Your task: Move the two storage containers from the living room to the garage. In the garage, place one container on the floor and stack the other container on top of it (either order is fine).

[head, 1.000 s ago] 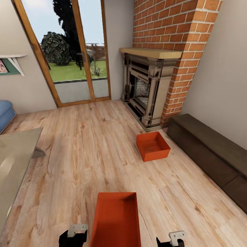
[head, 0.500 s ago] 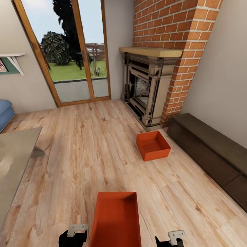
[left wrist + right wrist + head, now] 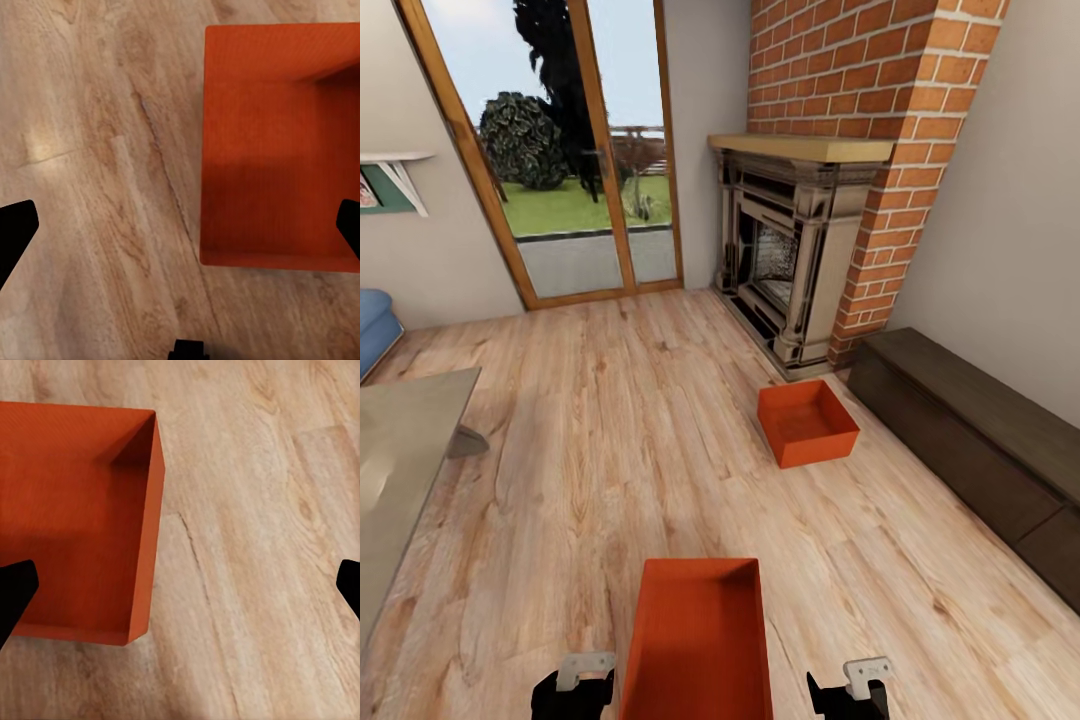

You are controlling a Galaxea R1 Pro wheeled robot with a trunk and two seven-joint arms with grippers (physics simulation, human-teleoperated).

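Note:
Two orange-red storage containers stand on the light wood plank floor of the living room. The near container [image 3: 700,640] lies right below me, between my two arms. The far container [image 3: 807,422] sits beside the fireplace and the bench. My left gripper [image 3: 573,688] hovers over the floor on the near bin's left side, and my right gripper [image 3: 850,690] hovers on its right. In the left wrist view the black fingertips [image 3: 16,229] are spread wide, with the bin [image 3: 277,150] under one of them. The right wrist view shows spread fingertips [image 3: 15,589] too, beside the bin's corner [image 3: 75,517]. Neither gripper holds anything.
A long dark brown bench [image 3: 980,450] runs along the right wall. An ornate fireplace [image 3: 790,260] under a red brick chimney [image 3: 860,70] stands at the back. Wood-framed glass doors [image 3: 570,150] are at the back left, and a pale table [image 3: 400,470] stands at the left.
My right gripper has shifted a little inward toward the near container. The whole view has moved very slightly; both containers stay put.

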